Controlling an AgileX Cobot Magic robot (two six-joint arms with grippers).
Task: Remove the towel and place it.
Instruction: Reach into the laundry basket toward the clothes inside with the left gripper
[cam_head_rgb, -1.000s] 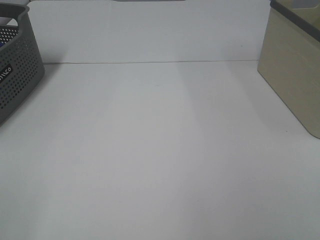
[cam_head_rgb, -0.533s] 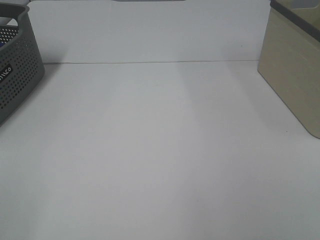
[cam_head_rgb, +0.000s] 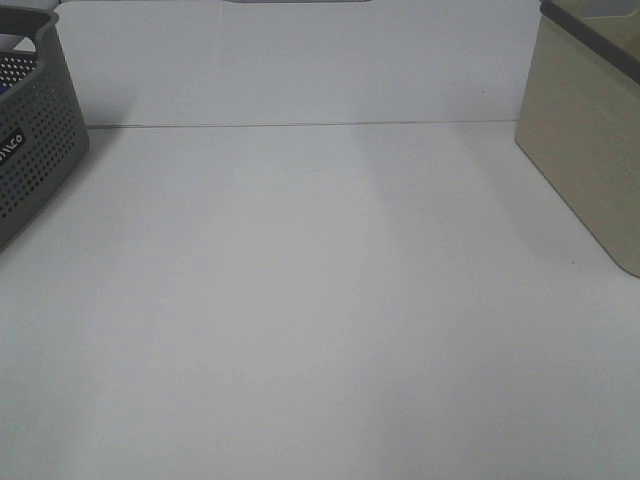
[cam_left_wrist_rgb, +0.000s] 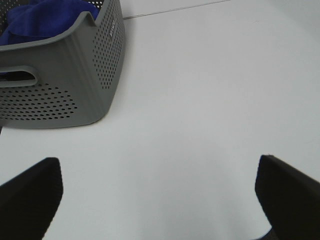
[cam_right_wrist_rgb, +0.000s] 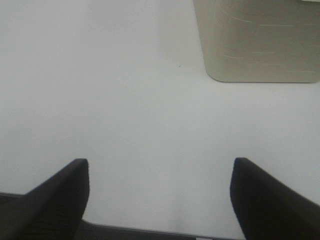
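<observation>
Jaws on left gripper (cam_left_wrist_rgb: 156, 162) and right gripper (cam_right_wrist_rgb: 160, 161) spread wide, empty.

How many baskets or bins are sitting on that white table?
2. A grey perforated basket at the far left, holding a blue towel; a beige bin at the far right. Others may sit outside the frame.

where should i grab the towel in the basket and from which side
I'd pinch the bunched fold of the towel heaped near the rim of the basket, coming down from above with the open left pincer. The walls block any side approach, and the crumpled cloth offers raised folds to close on.
</observation>
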